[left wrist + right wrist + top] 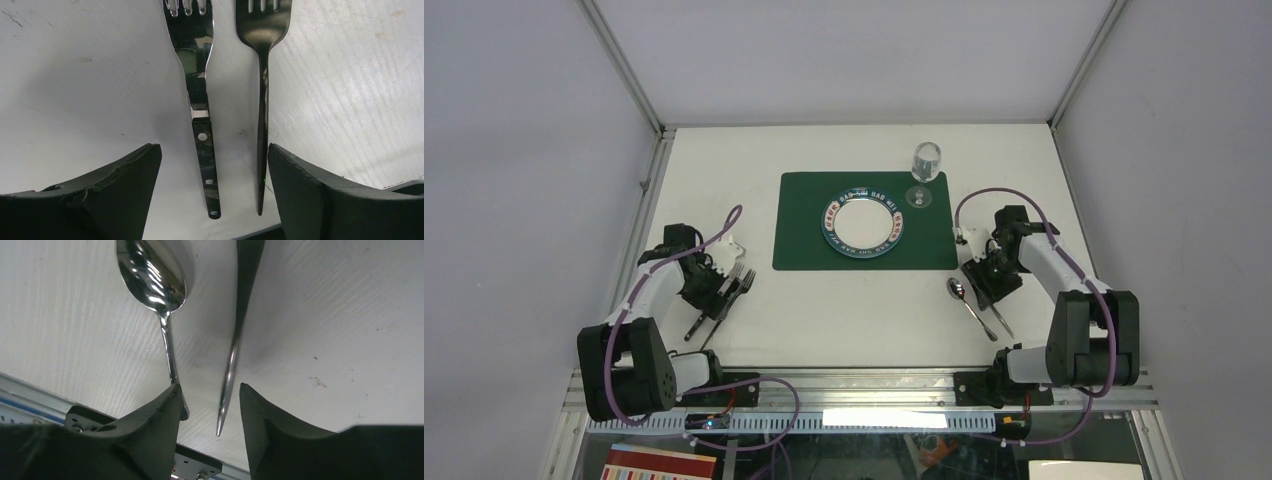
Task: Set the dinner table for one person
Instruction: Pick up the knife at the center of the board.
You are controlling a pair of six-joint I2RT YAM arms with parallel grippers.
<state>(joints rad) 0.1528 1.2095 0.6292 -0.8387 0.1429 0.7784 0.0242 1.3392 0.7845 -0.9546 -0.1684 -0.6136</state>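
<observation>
The white dinner table (854, 310) bears a dark green placemat (804, 240) with a blue-rimmed white plate (862, 222) on it. A wine glass (926, 162) stands at the mat's far right corner. Two forks (736, 288) lie side by side left of the mat. My left gripper (716, 285) hovers over them, open. In the left wrist view (214, 150) a riveted fork (201, 100) and a slim fork (262, 100) lie between its fingers. A spoon (964, 296) and a knife (1001, 320) lie right of the mat. My right gripper (986, 274) is open, and in the right wrist view (210, 390) it straddles the knife's handle (231, 370), with the spoon (152, 275) beside it.
Aluminium framing (864, 385) runs along the near edge, with both arm bases bolted there. Grey walls close in the left, right and far sides. Purple cables loop from each arm.
</observation>
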